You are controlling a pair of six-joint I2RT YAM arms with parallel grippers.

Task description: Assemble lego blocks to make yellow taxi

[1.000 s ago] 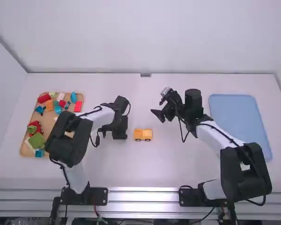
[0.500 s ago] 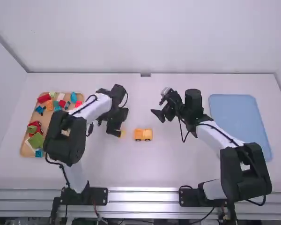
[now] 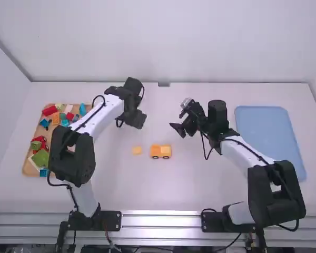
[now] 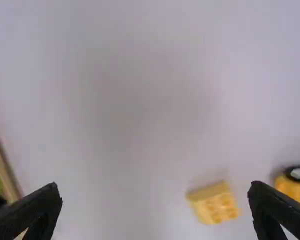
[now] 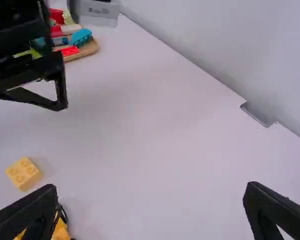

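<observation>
My left gripper [image 3: 136,120] is raised over the table, beyond a small yellow brick [image 3: 137,150]; in the left wrist view the gripper [image 4: 155,200] stands open, with the yellow brick [image 4: 213,202] below, near one finger. Just right of that brick, apart from it, sits the yellow-orange wheeled car body [image 3: 160,152]. My right gripper [image 3: 183,129] hangs up and to the right of the car body; in the right wrist view the gripper [image 5: 150,192] is open and holds nothing, with the yellow brick [image 5: 24,173] and part of the car body [image 5: 61,231] beyond one finger.
A wooden tray [image 3: 58,136] of red, green, blue and orange blocks lies at the left, partly behind the left arm. A blue tray [image 3: 268,137] lies at the right beside the right arm. The back wall has a small metal plate [image 3: 164,84] at its foot.
My left gripper has lifted away from the yellow brick and moved up the picture, leaving the brick in plain sight on the table. The right arm has kept still.
</observation>
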